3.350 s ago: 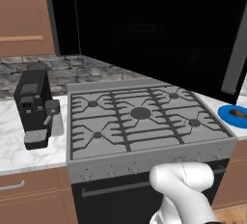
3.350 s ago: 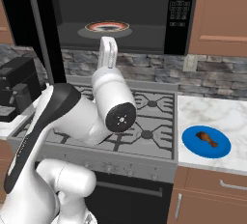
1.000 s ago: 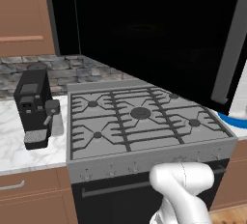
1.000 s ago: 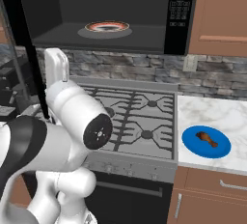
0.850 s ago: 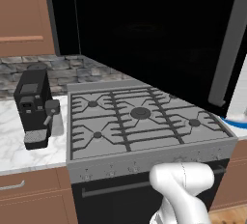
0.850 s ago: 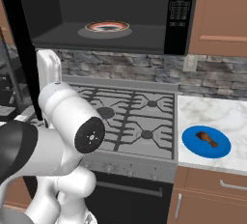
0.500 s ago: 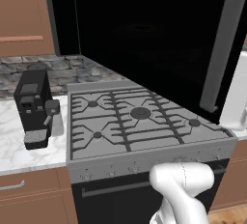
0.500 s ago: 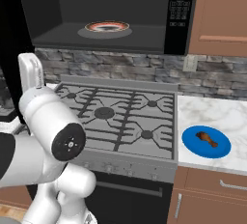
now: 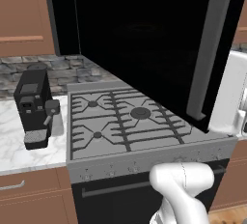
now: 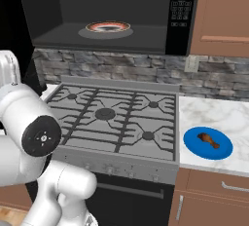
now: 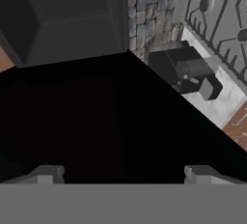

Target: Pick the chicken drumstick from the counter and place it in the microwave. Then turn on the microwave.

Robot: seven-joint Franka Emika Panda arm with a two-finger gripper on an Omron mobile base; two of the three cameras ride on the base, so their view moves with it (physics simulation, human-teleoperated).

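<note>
My gripper [image 11: 123, 172] hangs wide open, holding nothing, near the microwave [image 10: 112, 13] door. The drumstick [image 10: 208, 139] lies on a blue plate [image 10: 194, 147] on the counter [image 10: 228, 115]. I'd guess light, greasy; pinch the meaty end.

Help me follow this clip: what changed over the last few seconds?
The microwave door swung further open, leftward as the right base view sees it, the arm sweeping that way with it. The gripper is open and empty. The chicken drumstick, blue plate and coffee machine stayed put.
</note>
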